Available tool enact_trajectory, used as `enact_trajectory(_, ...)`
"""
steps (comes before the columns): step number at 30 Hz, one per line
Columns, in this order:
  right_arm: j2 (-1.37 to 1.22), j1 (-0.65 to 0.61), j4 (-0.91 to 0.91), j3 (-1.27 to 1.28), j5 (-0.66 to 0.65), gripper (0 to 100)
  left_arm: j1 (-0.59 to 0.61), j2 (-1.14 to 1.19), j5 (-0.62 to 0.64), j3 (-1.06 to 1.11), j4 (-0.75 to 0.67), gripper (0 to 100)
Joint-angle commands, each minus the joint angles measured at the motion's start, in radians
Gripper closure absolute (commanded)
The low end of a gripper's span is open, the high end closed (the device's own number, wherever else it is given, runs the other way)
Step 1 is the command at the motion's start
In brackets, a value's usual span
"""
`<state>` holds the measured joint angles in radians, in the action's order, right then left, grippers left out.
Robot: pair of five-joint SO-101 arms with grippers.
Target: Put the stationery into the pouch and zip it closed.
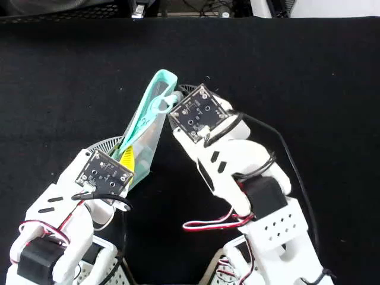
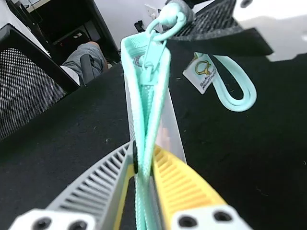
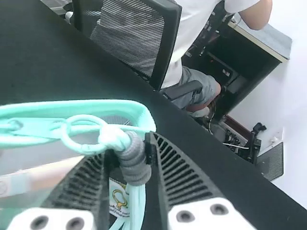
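Left of centre in the high view, the left gripper (image 1: 127,159) clamps the lower end of the pouch (image 1: 147,122). The right gripper (image 1: 178,100), pinched on the zipper cord (image 3: 128,160), should pull straight along the teeth (image 2: 144,122), without twisting.

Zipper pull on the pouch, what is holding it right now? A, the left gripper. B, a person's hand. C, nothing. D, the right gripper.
D: the right gripper is shut on the grey knob of the zipper pull, while the left gripper clamps the pouch at its other end.
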<state>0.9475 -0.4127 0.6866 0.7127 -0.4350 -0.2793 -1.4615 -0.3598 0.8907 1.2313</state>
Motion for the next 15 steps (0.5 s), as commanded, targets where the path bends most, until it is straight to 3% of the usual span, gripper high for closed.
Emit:
enact_trajectory(1, -0.021, 0.086, -0.049, -0.050, -0.008, 98.6, 0.010, 0.006, 0.020, 0.064, 0.015, 97)
enact_trajectory(15, -0.203, 0.215, -0.189, -0.053, -0.041, 98.6, 0.010, 0.006, 0.018, 0.065, 0.017, 97)
